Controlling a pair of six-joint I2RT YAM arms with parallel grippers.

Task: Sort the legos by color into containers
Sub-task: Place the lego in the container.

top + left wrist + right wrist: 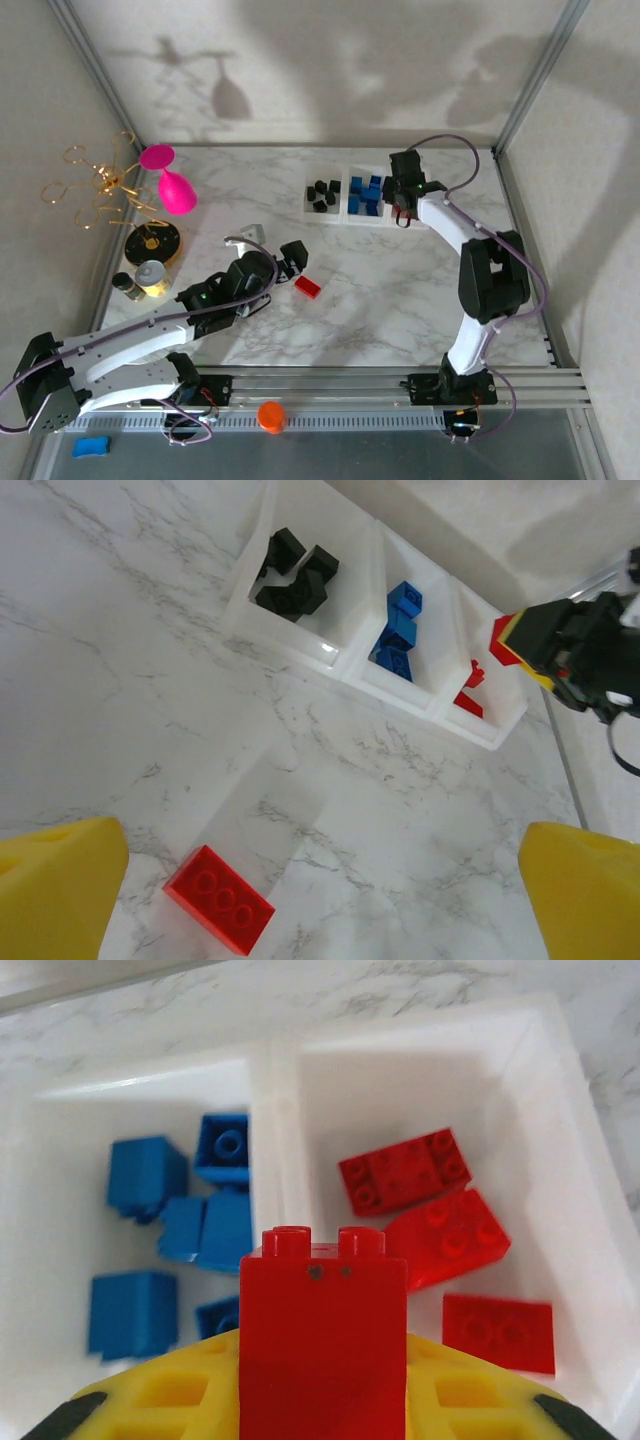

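Robotics lab test cell. Marble-patterned desk (400, 300) enclosed by plain white panels (350, 60) on aluminium posts (541, 70); left arm (130, 350) and right arm (490, 280) bolted to a slotted rail (340, 385) at 6 o'clock.

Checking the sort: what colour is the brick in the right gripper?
Red brick, clearest in right wrist view.

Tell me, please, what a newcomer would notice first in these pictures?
The right gripper holds a red brick over the tray, already sorted by colour. A second red brick lies loose on the marble before the open left gripper. A pink goblet is at the far left.
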